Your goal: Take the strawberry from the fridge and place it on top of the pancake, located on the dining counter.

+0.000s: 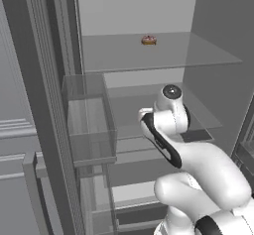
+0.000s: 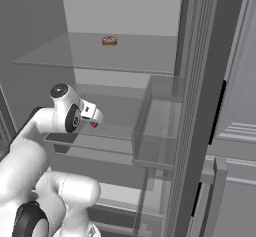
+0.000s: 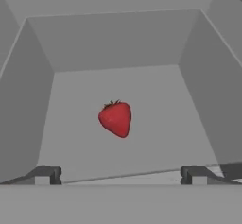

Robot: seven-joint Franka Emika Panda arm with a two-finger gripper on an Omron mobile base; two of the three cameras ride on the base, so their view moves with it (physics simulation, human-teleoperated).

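Note:
The fridge [image 1: 218,26] stands open, and my arm reaches onto its middle glass shelf [image 2: 120,131]. In the hand view the strawberry [image 3: 116,119], small and bright red with a dark stem, lies on the pale shelf floor straight ahead of my gripper [image 3: 120,176]. The gripper is open and its two dark fingertips [image 3: 47,175] stand wide apart, short of the fruit, with nothing between them. From the right base view a bit of the strawberry [image 2: 94,124] peeks out just past the hand. The pancake and the dining counter are out of view.
A small pink-topped brown item [image 1: 149,40] sits on the upper glass shelf [image 2: 100,56]. Clear door bins [image 1: 89,125] hang on the open left door, and more bins [image 2: 160,131] on the right door. The fridge's grey side walls close in on both sides of the hand.

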